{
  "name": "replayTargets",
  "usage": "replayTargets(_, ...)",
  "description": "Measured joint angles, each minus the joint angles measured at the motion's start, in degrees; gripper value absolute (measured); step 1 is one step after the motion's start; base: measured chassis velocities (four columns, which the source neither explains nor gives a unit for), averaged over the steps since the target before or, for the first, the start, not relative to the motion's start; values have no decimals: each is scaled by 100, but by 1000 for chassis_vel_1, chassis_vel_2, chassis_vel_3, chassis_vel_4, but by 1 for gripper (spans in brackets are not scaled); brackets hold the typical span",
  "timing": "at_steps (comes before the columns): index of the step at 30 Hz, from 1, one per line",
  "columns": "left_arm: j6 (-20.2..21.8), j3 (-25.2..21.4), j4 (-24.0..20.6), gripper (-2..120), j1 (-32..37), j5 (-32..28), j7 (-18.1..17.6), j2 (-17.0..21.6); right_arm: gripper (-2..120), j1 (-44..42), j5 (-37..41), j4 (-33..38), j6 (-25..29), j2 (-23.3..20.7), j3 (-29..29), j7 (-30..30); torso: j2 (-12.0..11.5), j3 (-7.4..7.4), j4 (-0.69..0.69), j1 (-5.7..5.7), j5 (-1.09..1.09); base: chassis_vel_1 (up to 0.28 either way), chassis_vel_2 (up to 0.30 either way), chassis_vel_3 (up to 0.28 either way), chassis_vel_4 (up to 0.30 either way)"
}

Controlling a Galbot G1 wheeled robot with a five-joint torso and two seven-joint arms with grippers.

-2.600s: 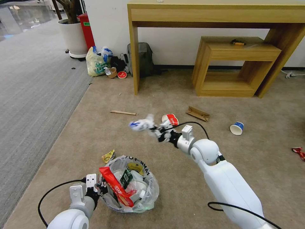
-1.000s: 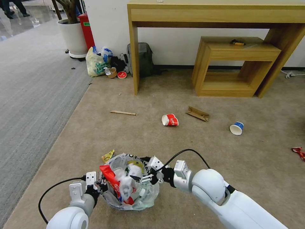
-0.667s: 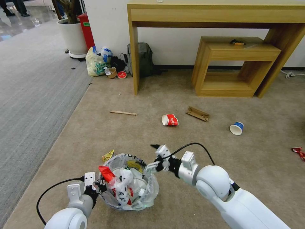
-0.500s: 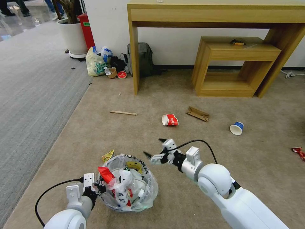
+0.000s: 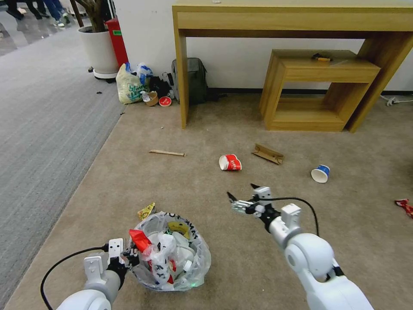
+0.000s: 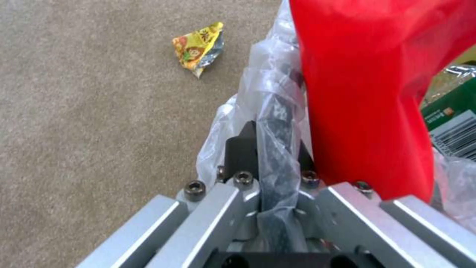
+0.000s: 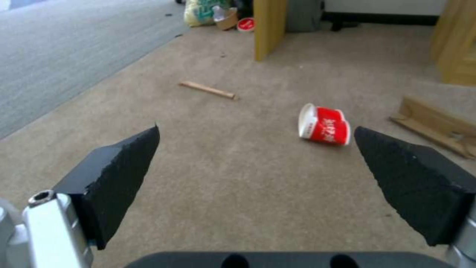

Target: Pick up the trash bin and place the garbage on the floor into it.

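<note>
The trash bin (image 5: 195, 258), a clear, crinkly plastic bag, hangs low at the near left, full of wrappers and crumpled paper. My left gripper (image 5: 129, 254) is shut on its rim; the left wrist view shows the gripper (image 6: 270, 145) pinching rim and bag (image 6: 275, 123). My right gripper (image 5: 243, 196) hovers open and empty over the floor (image 5: 206, 189), right of the bin. In the right wrist view the gripper (image 7: 256, 129) faces the red cup (image 7: 325, 124). Garbage on the carpet: red cup (image 5: 230, 162), blue cup (image 5: 321, 173), cardboard scrap (image 5: 267, 153), stick (image 5: 167, 152), yellow wrapper (image 5: 146, 211), red wrapper (image 5: 404, 206).
A wooden desk (image 5: 292, 19) and a low wooden shelf (image 5: 318, 86) stand along the far wall. A grey backpack (image 5: 191, 79), a yellow-green shopping bag (image 5: 129, 86) and a white planter (image 5: 100, 49) sit at the back left. Grey ribbed carpet (image 5: 43, 129) runs along the left.
My right gripper brought crumpled white-and-blue litter over the bin, let it go inside, and has drawn back to the right, open. The bin has sunk slightly toward the near left.
</note>
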Motion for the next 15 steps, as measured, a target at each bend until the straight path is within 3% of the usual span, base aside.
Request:
replayTargets(7, 4, 30, 7, 0, 5, 11, -1, -17, 100, -101, -20, 51, 26, -7, 153, -95, 0, 0, 0, 0, 0, 29, 42, -34, -39)
replayTargets(15, -24, -32, -37, 0, 79, 12, 3, -12, 100, -8, -54, 45, 9, -2, -44, -134, 0, 0, 2, 0, -2, 132, 122, -130, -117)
